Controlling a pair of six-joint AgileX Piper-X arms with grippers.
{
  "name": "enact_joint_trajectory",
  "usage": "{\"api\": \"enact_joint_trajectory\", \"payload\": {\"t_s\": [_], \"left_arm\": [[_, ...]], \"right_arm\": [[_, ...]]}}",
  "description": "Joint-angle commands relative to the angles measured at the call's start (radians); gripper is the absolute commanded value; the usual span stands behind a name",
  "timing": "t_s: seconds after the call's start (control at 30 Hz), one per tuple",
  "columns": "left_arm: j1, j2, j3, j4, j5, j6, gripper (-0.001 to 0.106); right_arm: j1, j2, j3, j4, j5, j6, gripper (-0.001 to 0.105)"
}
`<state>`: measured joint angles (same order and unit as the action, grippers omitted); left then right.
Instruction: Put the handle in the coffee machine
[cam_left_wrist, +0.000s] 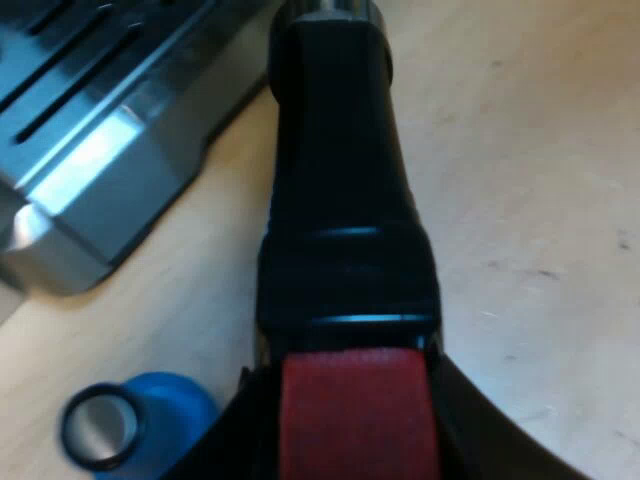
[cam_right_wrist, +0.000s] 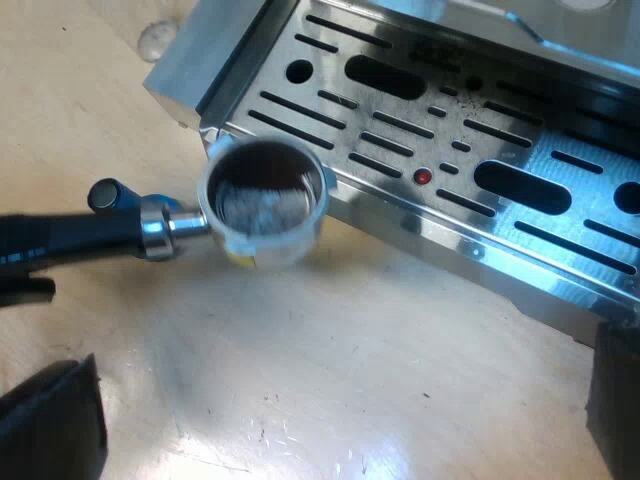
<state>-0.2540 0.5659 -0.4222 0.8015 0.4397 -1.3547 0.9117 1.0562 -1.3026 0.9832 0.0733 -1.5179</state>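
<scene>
Metal holder (cam_right_wrist: 262, 205) gripped by left claw (cam_left_wrist: 355, 430), beside espresso machine (cam_right_wrist: 530, 245).

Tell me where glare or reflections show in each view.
Left wrist view: strong glare on the machine at its corner, thin highlights across the handle. Right wrist view: a pale sheen on the table, bright streaks along the tray at its front edge.

Probably a coffee-making station, kitchen or lab impossible to tell: scuffed pale wooden desk (cam_right_wrist: 380, 360) bearing an espresso machine (cam_left_wrist: 100, 170) with slotted steel drip tray (cam_right_wrist: 450, 150).
</scene>
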Motion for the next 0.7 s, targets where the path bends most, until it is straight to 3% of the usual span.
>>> {"api": "enact_joint_trajectory", "payload": {"t_s": [0.03,0.17,0.37,0.43,0.7], "left_arm": [[0.043,-0.005,-0.017,-0.055,0.036,-0.008,0.000],[0.094,-0.005,-0.017,-0.068,0.054,-0.008,0.000],[0.103,-0.005,-0.017,-0.073,0.059,-0.008,0.000],[0.103,-0.005,-0.017,-0.128,0.073,-0.008,0.000],[0.103,-0.005,-0.017,-0.153,0.072,-0.005,0.000]], "right_arm": [[0.009,-0.012,0.008,-0.007,0.005,-0.012,0.105],[0.078,-0.012,0.055,-0.034,0.072,0.002,0.105],[0.217,-0.012,0.130,-0.111,0.189,0.016,0.105],[0.336,-0.012,0.206,-0.205,0.298,0.069,0.105],[0.521,-0.012,0.374,-0.442,0.526,0.181,0.105]]}}
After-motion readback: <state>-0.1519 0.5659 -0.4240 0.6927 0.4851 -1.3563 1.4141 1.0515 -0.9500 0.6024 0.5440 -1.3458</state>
